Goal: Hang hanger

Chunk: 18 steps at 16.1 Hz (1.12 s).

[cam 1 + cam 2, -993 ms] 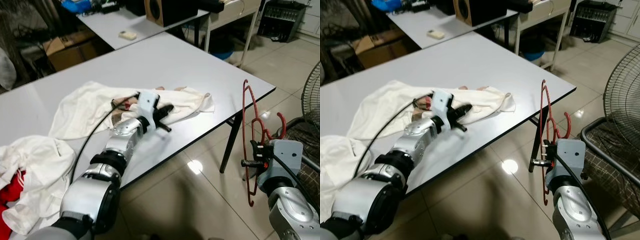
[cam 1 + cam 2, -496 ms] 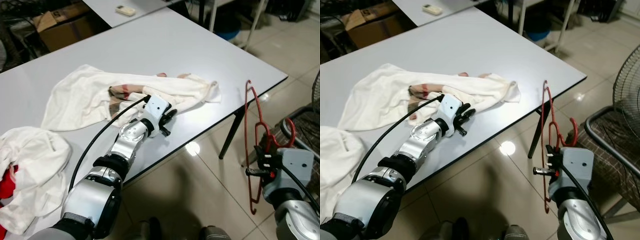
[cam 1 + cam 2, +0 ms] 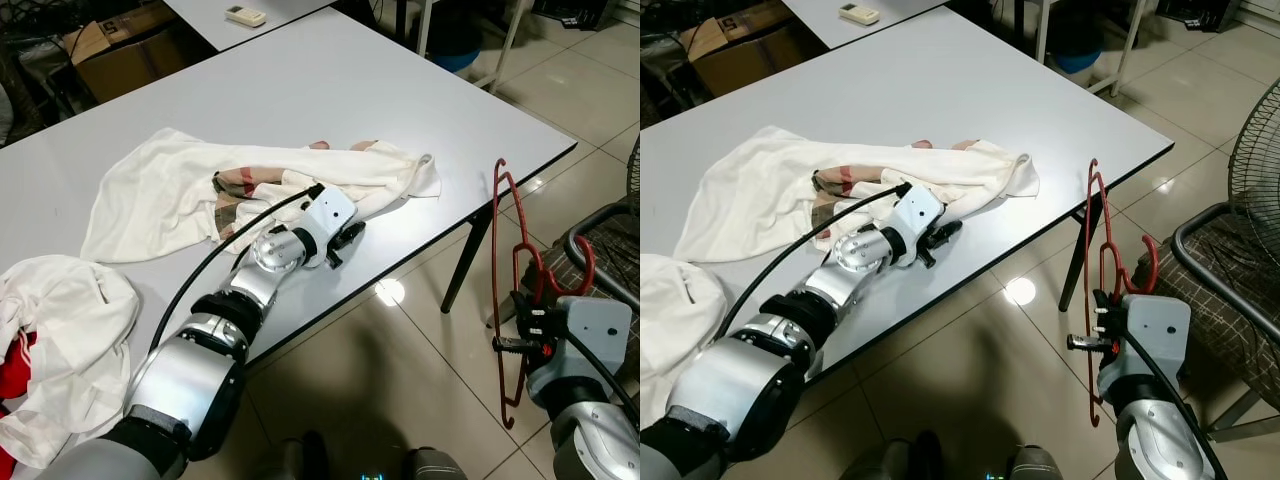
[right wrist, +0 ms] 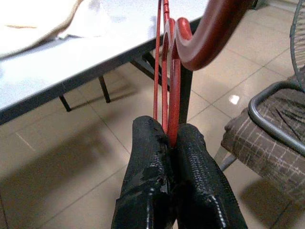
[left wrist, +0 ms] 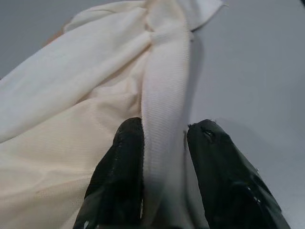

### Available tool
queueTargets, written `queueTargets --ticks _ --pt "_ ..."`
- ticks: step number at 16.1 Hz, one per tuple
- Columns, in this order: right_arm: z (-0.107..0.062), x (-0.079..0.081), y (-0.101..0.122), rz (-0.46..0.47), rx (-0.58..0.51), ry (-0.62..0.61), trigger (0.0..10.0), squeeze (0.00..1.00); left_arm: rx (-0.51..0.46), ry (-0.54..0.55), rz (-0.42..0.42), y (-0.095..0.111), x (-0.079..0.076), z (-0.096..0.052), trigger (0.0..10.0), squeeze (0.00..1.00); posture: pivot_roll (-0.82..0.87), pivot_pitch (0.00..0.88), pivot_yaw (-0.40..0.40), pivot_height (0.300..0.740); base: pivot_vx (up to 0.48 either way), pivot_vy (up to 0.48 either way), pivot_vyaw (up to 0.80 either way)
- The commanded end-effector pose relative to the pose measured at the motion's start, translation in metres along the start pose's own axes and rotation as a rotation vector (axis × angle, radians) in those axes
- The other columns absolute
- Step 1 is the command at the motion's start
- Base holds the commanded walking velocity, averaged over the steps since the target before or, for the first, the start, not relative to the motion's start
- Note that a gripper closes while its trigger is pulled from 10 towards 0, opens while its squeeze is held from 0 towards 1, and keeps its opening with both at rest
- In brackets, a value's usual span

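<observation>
A red plastic hanger [image 3: 506, 270] stands upright off the table's right edge, above the tiled floor, with my right gripper [image 4: 170, 138] shut on it near its hook [image 4: 209, 28]. A white garment [image 3: 250, 180] with a checked collar lies spread on the grey table [image 3: 330, 90]. My left gripper [image 5: 164, 138] rests on the table at the garment's near edge, its two fingers open on either side of a fold of the white cloth [image 5: 164, 95].
Another white and red garment [image 3: 50, 340] lies heaped at the table's near left. A chair with checked fabric [image 3: 1220, 300] and a fan [image 3: 1255, 140] stand to the right. A second table [image 3: 250, 15] and a cardboard box [image 3: 120, 50] are behind.
The camera has tilted slightly. My left gripper has moved down and turned. The right gripper still holds the hanger in the same place.
</observation>
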State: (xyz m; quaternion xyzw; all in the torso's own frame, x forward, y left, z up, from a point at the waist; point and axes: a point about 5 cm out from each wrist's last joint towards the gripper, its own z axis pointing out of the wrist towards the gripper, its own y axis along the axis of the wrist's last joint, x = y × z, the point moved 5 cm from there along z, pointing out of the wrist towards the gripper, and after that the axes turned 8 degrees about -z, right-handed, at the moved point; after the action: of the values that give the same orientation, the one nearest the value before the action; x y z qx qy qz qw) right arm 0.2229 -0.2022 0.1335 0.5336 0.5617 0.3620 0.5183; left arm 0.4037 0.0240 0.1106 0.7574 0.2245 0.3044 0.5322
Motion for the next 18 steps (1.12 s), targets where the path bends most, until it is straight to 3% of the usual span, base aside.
queueTargets --ticks 1,2,7,10,13,15,16,18 --pt "-0.001 0.001 -0.001 0.002 0.007 0.0 10.0 0.0 0.1 -0.046 0.007 -0.024 -0.006 -0.005 7.2 0.0 -0.19 0.135 0.17 0.74 0.0 0.0 0.0" --pt "0.002 0.0 0.0 -0.002 0.002 0.0 10.0 0.0 0.123 -0.045 -0.013 -0.029 -0.006 -0.006 0.0 0.0 -0.19 0.121 0.17 0.74 0.0 0.0 0.0" --pt "0.009 0.005 0.0 -0.017 -0.006 0.021 10.0 0.0 0.112 -0.118 -0.329 -0.032 -0.016 -0.006 0.0 0.0 -0.18 0.08 0.174 0.74 0.0 0.0 0.0" --pt "0.013 0.006 0.0 -0.023 -0.014 0.026 10.0 0.0 0.152 -0.153 -0.39 -0.042 -0.026 -0.007 0.0 0.0 -0.19 0.061 0.178 0.74 0.0 0.0 0.0" --pt "0.013 0.01 0.004 -0.027 -0.043 0.067 10.0 0.0 0.141 -0.127 -0.537 -0.043 -0.024 -0.007 0.0 0.0 -0.18 0.052 0.177 0.74 0.0 0.0 0.0" --pt "0.01 0.016 0.007 -0.012 -0.064 0.133 10.0 0.0 0.071 -0.124 -0.651 -0.027 -0.018 -0.004 0.0 0.0 -0.16 0.049 0.169 0.74 0.0 0.0 0.0" --pt "0.003 0.027 0.015 0.022 -0.105 0.26 10.0 0.0 -0.036 -0.103 -0.786 -0.001 -0.002 -0.001 0.0 0.0 -0.15 0.051 0.168 0.74 0.0 0.0 0.0" --pt "-0.009 0.04 0.023 0.042 -0.137 0.401 10.0 0.0 -0.111 -0.107 -0.84 0.024 0.011 0.0 0.0 0.0 -0.15 0.048 0.168 0.74 0.0 0.0 0.0"
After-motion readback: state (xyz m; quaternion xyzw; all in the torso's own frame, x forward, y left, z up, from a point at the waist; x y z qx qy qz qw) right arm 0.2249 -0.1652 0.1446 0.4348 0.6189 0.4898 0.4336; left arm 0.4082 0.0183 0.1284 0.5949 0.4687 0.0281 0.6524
